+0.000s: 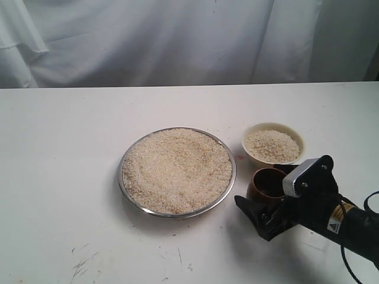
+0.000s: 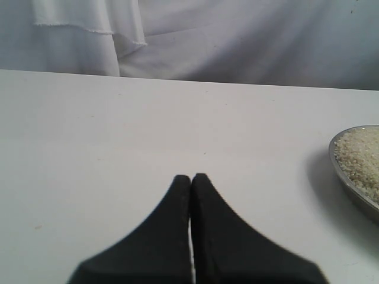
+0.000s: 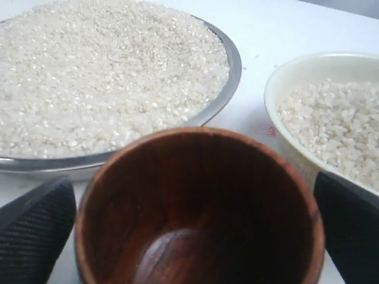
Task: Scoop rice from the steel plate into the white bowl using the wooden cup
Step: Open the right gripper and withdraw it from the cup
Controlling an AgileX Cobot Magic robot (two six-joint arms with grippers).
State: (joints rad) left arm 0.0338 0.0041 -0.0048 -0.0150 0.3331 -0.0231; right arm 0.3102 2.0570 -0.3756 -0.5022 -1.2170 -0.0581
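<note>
Wooden cup — empty, upright between wide-open right jaws | left jaws pressed together — holding nothing

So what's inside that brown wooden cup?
Nothing visible: the wooden cup shows only bare dark wood down to its bottom, with none of the rice in it. The nearest bit of its floor lies past the picture's edge.
</note>
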